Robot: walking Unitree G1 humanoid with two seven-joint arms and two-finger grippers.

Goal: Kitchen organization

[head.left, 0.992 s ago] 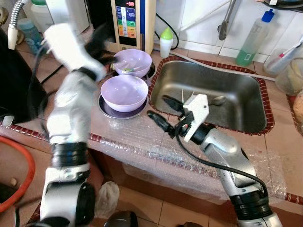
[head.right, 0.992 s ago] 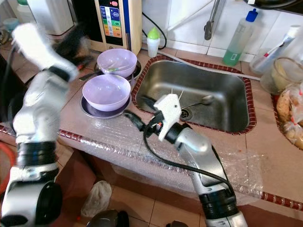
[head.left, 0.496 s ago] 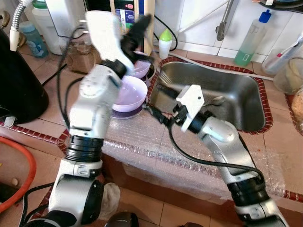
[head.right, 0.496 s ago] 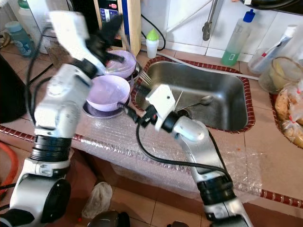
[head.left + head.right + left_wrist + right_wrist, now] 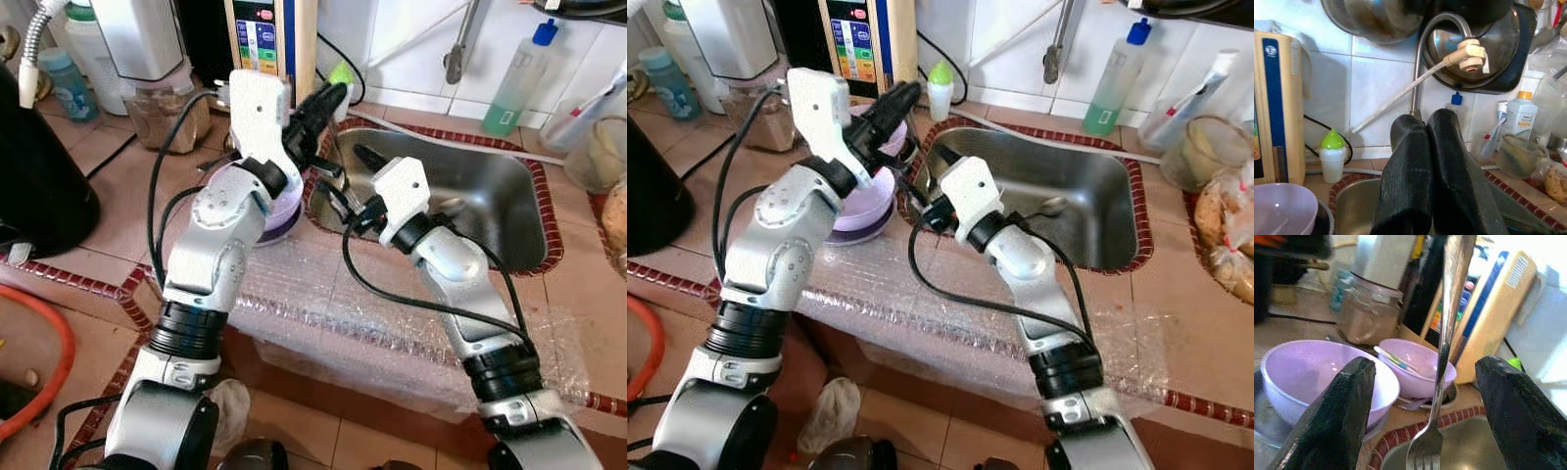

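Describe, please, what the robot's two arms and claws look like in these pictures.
Both arms are silver, jointed shells with black ribbed collars near the base. A loose black cable loops along each. The left claw and right claw each sit on a white, boxy wrist block and have two long black fingers with a matte, grainy surface.

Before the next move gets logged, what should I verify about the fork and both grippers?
1. Right gripper open: ok, its fingers stand wide apart.
2. Fork free of the right fingers: ok, it hangs tines down between them, touching neither.
3. Left gripper shut: ok, its fingers are pressed together.
4. Left gripper holding the fork handle: ok, the fork hangs from its shut fingers.
5. Purple bowls upright on the counter beside the sink: ok.
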